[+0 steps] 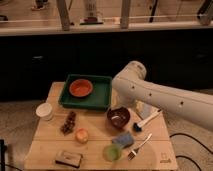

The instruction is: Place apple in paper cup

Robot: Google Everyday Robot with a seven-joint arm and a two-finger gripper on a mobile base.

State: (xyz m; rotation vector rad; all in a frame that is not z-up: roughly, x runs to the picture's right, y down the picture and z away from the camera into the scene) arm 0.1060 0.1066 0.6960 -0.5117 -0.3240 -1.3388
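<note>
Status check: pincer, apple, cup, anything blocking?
Pincer hidden behind the arm, right side of table. Apple loose on tabletop, not grasped; paper cup upright at left edge. Grapes sit between them.

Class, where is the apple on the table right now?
Camera view, near-left part of the table: the apple lies just right of the grapes, apart from the gripper by the maroon bowl.

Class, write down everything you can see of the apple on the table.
The apple is small, round, yellow-orange with a reddish blush, apparently whole. It rests on the wooden table toward the front, just beside the dark grapes, ungripped. The paper cup stands apart at upper left. The pincer is away at the table's right side, under the arm.
</note>
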